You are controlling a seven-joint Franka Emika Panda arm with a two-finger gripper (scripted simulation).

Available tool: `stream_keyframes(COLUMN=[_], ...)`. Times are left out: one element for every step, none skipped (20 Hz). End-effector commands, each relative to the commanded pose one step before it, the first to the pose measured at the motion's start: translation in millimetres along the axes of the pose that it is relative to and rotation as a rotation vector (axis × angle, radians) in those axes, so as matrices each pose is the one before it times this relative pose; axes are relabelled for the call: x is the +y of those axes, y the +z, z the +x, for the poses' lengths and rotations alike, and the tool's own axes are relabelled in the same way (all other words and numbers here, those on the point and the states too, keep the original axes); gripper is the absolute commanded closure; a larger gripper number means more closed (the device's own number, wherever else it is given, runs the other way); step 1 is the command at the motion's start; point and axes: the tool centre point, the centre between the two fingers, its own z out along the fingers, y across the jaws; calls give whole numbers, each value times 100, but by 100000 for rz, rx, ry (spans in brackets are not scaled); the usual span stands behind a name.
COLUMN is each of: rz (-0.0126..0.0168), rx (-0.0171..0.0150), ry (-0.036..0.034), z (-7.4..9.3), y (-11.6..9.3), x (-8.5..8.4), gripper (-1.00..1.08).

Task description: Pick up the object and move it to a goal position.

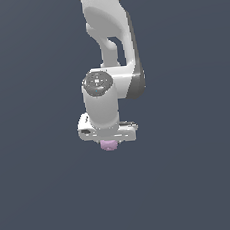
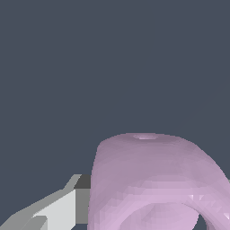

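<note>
Overall, a uniform dark slate-blue background (image 1: 40, 192) fills both views — no edge, seam or texture on it that I can make out. Against it, in the exterior view, the white glossy Panda arm with dark grey joint covers (image 1: 106, 24) comes down from the top of frame, its rounded wrist housing facing the camera. Below the wrist sits the white, wide gripper (image 1: 109, 139), seen from above and behind; its fingers are largely hidden by the hand body.

Directly under the gripper a small pale pink-lilac rounded piece with a ring-like hollow (image 1: 109, 145) pokes out, much narrower than the hand. In the wrist view this piece (image 2: 152, 179) is very close and large, with one grey-white finger (image 2: 67, 206) touching its side. The opposite finger is out of frame — so a two-sided pinch cannot be confirmed.
</note>
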Motion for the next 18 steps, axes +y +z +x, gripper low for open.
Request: stream_keyframes(rz=[35,0,0,0,68,0,0,0,0,0,0,0,0,0,0,0,0,0], rx=[80,0,0,0,5,0,0,0,0,0,0,0,0,0,0,0,0,0], ry=[38,0,0,0,9,0,0,0,0,0,0,0,0,0,0,0,0,0], z=[-710,-269,-267,-265,-263,-260,-256,-252,-249,-246,-243,-237,-226,-214,-200,-185,-169,-152], y=[-2548,-1006,-1008,-1008,-1011,-1007,-1005,-1001,-1002,-1004,-1003,-996,-969,-936,-900,-859,-809,-747], x=[1665,652,652,651,670,648,646,644,644,645,645,641,624,604,583,558,528,489], gripper=[108,108,108,108,108,108,108,108,108,108,108,108,108,108,108,108,108,108])
